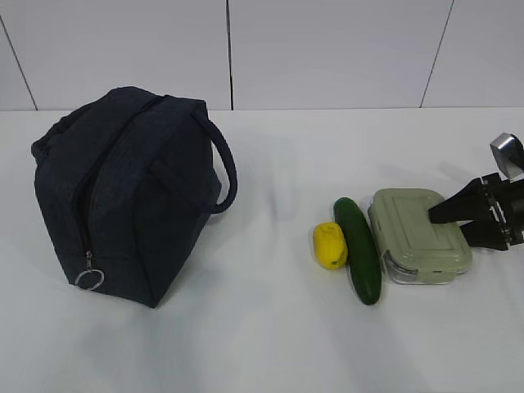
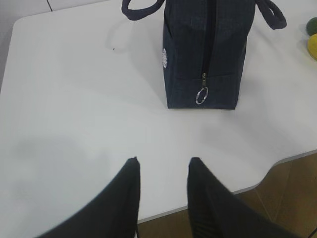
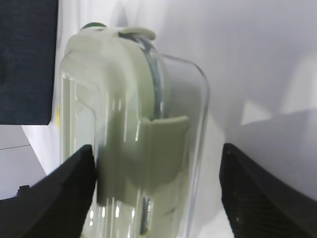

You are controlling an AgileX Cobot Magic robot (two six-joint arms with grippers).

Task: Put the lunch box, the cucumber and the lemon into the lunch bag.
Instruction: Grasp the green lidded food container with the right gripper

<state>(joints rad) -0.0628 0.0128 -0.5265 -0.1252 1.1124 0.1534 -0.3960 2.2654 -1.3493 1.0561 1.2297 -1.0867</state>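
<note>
Three items lie in a row well to the right of the lunch bag [image 1: 131,192] on the white table [image 1: 262,344]: the lemon [image 1: 330,244] nearest the bag, the cucumber [image 1: 359,248] touching it, then the lunch box [image 1: 419,235] just beside the cucumber. Right gripper [image 3: 158,188], fingers [image 3: 59,193] spread wide, straddles the far end of the lunch box, one finger at its lid side, the other standing off from its clear base; nothing is gripped yet. For a sound grasp it should probably centre over the box, so both fingers meet it squarely clear of the snap-on latch. Left gripper [image 2: 163,171], fingers [image 2: 126,188] narrowly parted and empty, hangs over the table edge nearest the bag's zipper pull [image 2: 201,95]. The zipper looks shut, so the bag likely needs opening first. Bare table between bag and lemon leaves room for carrying.
</note>
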